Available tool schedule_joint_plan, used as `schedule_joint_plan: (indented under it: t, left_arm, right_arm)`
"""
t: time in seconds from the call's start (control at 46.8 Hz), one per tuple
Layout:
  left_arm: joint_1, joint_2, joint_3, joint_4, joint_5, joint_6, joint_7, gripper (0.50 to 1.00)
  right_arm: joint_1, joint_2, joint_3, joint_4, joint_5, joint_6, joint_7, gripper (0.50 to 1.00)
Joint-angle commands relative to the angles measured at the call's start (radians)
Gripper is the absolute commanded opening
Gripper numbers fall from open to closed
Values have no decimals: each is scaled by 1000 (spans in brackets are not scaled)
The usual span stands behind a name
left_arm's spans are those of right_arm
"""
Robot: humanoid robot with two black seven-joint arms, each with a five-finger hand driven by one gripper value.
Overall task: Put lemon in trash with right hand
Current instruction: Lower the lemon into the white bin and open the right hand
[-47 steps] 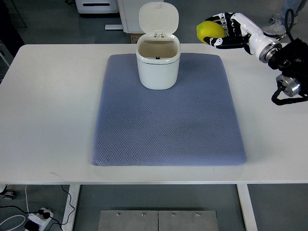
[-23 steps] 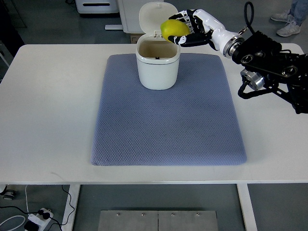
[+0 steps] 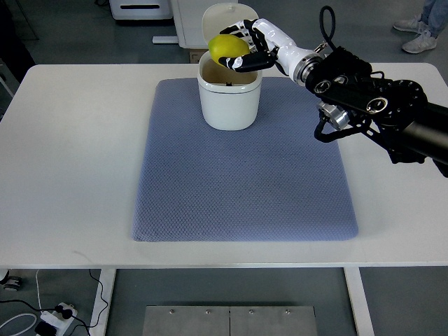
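Note:
A yellow lemon (image 3: 224,47) is held in my right hand (image 3: 241,49), whose black-and-white fingers are curled around it. The hand holds the lemon above the open mouth of a white trash bin (image 3: 229,101), toward its back rim. The bin stands at the far edge of a blue-grey mat (image 3: 245,175), and its lid (image 3: 213,21) is flipped up behind it. My right arm (image 3: 364,94) comes in from the right edge. The left arm is out of view.
The mat lies on a white table (image 3: 70,154). White equipment (image 3: 140,8) stands on the floor beyond the table. A person's shoes (image 3: 420,38) show at the top right. A power strip and cables (image 3: 42,318) lie on the floor at the lower left.
My right hand has carried the lemon leftward, from beyond the mat's far right corner to over the bin's opening. The arm has stretched further across the table.

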Motion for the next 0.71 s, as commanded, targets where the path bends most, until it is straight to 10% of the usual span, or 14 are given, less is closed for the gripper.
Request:
schedule_joint_plan:
  t: [0.0, 0.171, 0.385, 0.684]
  left_arm:
    - [1, 0, 0, 0, 0, 0, 0, 1000]
    - [0, 0, 0, 0, 0, 0, 0, 1000]
    - [1, 0, 0, 0, 0, 0, 0, 1000]
    - [0, 0, 0, 0, 0, 0, 0, 1000]
  right_arm:
    - [-1, 22, 0, -32, -1, 5, -7, 571]
    - [-3, 30, -2, -52, -1, 18, -11, 602]
    - [-1, 30, -2, -52, -1, 18, -33, 786]
    - [-1, 29, 0, -52, -3, 16, -37, 861]
